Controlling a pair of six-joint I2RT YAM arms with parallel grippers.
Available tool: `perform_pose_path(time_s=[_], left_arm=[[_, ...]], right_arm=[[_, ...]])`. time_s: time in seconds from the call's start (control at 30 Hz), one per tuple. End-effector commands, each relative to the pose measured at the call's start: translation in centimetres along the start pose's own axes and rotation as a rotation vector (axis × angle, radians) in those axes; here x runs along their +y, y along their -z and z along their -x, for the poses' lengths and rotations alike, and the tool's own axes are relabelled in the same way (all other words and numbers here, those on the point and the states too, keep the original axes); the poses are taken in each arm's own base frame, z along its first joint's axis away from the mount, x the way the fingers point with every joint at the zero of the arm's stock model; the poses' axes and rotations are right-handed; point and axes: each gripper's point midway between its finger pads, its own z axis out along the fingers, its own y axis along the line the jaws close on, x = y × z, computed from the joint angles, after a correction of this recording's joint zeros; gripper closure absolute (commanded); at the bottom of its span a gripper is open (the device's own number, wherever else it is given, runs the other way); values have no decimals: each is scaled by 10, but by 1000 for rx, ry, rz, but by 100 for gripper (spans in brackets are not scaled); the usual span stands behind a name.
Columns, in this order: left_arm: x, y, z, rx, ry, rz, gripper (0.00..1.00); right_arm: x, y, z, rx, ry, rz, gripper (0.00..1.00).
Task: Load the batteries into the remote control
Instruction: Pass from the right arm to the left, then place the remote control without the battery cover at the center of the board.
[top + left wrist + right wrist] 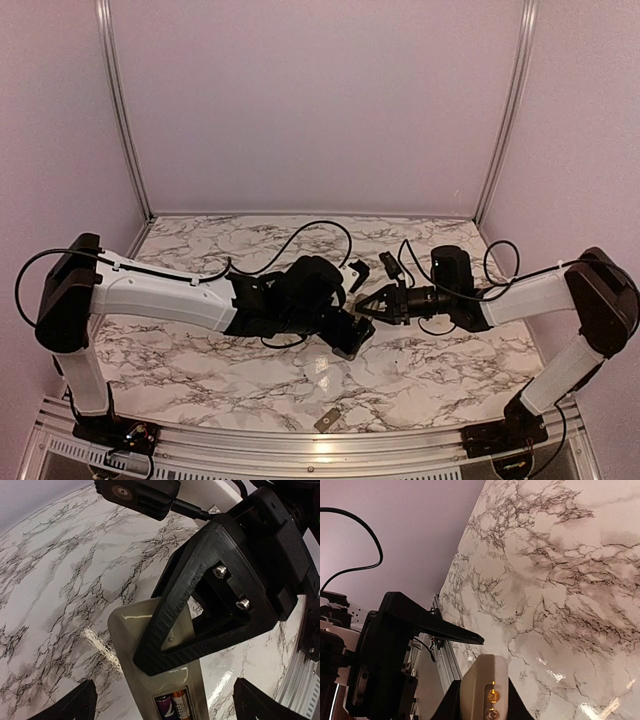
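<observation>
The remote control (150, 645) shows its grey-beige back, and the open recess holds two batteries (172, 705), one purple and one orange. My right gripper (362, 308) is shut on the remote; one of its black fingers (200, 605) lies across the back. In the right wrist view the remote's end (485, 680) sits between my right gripper (482, 711) fingers. My left gripper (165, 700) is open, with a finger on each side of the remote and touching neither side. From above, the remote (349, 343) is partly hidden under both grippers.
A small flat grey cover piece (327, 420) lies near the front edge of the marble table (200, 360). An aluminium rail (300, 462) runs along that edge. Black cables (300, 232) loop over the table behind the grippers. Grey walls enclose the back and sides.
</observation>
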Motion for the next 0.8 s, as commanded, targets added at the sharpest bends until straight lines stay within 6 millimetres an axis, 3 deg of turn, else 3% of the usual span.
perform_pose_path(time_s=[0.0,0.2,0.4,0.53,0.7,0.77], left_arm=[[6,-15,-14,64,23,58,2],[10,-24,-21,101,-1,95,17],[9,-24,-23,120,-28,95,48],[10,-23,-29,156,-61,92,60],[6,-18,-49,250,-153,40,63],[7,-17,-60,303,-190,31,64]], right_arm=[[15,-3,14,-46,25,32,100],[19,-3,14,-50,23,43,100],[18,-3,12,-47,16,47,96],[14,-2,12,-41,6,33,79],[0,13,14,-64,-10,-8,51],[-10,24,16,-85,-17,-42,46]])
